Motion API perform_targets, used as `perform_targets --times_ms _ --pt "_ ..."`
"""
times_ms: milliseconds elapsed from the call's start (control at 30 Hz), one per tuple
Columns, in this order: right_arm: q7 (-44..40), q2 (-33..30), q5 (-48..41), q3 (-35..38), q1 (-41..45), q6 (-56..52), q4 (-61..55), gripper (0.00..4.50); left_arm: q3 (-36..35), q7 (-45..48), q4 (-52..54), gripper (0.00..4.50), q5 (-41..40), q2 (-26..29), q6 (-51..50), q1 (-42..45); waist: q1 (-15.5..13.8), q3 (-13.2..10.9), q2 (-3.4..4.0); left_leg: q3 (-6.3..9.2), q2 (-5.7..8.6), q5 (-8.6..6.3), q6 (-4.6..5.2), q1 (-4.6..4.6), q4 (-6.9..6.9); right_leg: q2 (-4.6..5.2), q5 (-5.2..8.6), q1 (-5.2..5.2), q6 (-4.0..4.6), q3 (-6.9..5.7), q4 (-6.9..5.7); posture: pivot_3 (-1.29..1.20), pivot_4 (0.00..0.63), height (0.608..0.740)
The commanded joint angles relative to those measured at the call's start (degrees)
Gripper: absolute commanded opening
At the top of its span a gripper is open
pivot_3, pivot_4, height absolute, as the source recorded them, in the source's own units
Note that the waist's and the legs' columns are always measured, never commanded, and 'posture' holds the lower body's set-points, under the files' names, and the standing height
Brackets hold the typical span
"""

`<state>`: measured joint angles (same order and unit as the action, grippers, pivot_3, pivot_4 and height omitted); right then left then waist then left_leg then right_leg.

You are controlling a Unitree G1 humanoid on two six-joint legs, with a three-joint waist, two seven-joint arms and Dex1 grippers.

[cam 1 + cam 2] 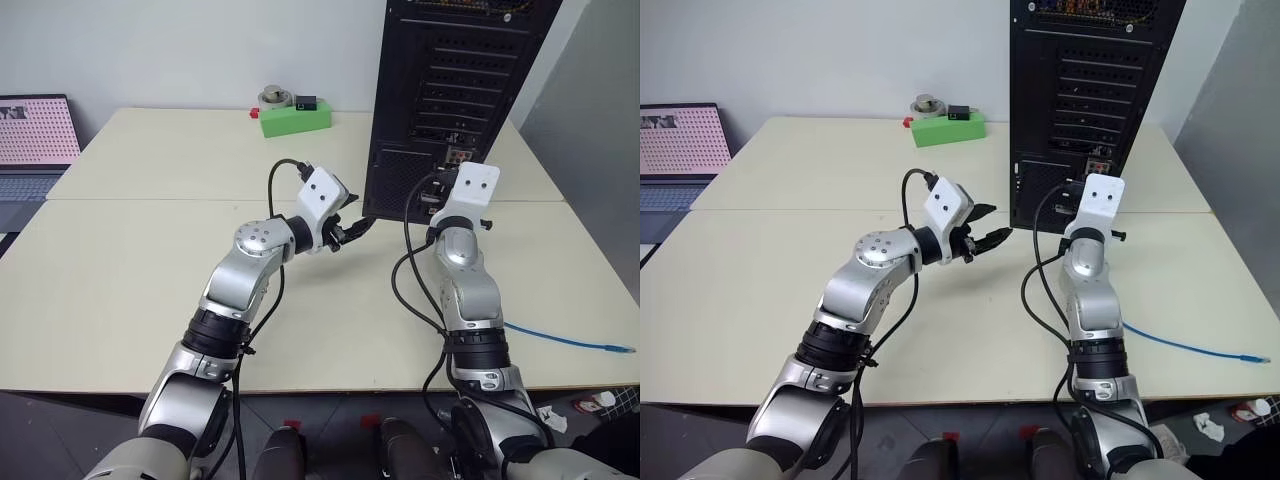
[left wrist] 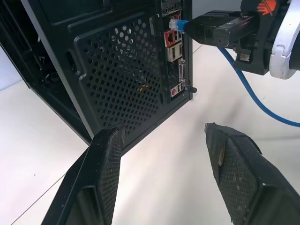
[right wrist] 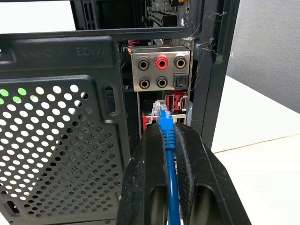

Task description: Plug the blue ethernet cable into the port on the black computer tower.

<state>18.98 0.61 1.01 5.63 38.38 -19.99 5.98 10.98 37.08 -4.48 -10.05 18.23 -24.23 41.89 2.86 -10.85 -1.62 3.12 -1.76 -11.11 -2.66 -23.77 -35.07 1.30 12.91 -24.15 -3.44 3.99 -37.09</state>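
The right gripper [image 3: 169,140] is pinched on the blue ethernet cable [image 3: 171,187] just behind its clear plug [image 3: 161,115], with the cord running back between the two black fingers so the plug sticks out ahead of them, straight toward the rear panel of the black computer tower [image 1: 455,80]. The plug tip sits at the column of red and silver ports [image 3: 176,103] below the audio jack plate [image 3: 161,70]; whether it is already seated or only touching the opening cannot be told. Holding this close to the plug likely keeps it stiff and aimed for a straight push. The rest of the cable trails across the cream table [image 1: 150,290] to the right of the tower, its free end [image 1: 618,348] lying near the table's edge. The left gripper [image 1: 980,238] hangs with its fingers spread and empty, beside the tower's lower mesh grille [image 2: 122,84], apparently parked where its wrist camera can watch the port. A green box [image 1: 295,118] stands well to the left of the tower, toward the table's back edge.
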Motion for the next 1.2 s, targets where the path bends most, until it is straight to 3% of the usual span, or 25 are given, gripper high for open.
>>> perform_targets --times_ms 33,700,1200 --pt "-0.3 -0.1 0.6 0.0 0.4 0.4 -0.6 0.0 -0.7 0.1 3.0 2.91 0.3 -0.1 1.1 0.2 0.0 0.0 0.0 0.0 0.0 0.0 0.0 0.0 0.0 0.0 0.0 0.0 0.0 0.0 0.0 0.0 0.15 0.74" --pt "0.2 1.9 1.3 -1.1 -3.7 -2.6 -8.6 0.0 -0.6 -0.1 3.6 2.91 0.3 -0.1 1.0 -0.3 0.1 0.0 0.0 0.0 0.0 0.0 0.0 -0.02 0.01 0.0 0.0 -0.02 0.0 0.0 0.01 0.0 0.15 0.74" --pt "-2.1 1.1 0.4 0.0 -0.5 -3.0 -4.7 0.0 -0.7 0.0 3.1 2.91 0.6 0.0 1.4 -0.1 0.1 0.0 0.0 0.0 0.0 0.0 0.0 -0.02 0.01 0.0 0.0 -0.02 0.0 0.0 0.01 0.0 0.15 0.74"
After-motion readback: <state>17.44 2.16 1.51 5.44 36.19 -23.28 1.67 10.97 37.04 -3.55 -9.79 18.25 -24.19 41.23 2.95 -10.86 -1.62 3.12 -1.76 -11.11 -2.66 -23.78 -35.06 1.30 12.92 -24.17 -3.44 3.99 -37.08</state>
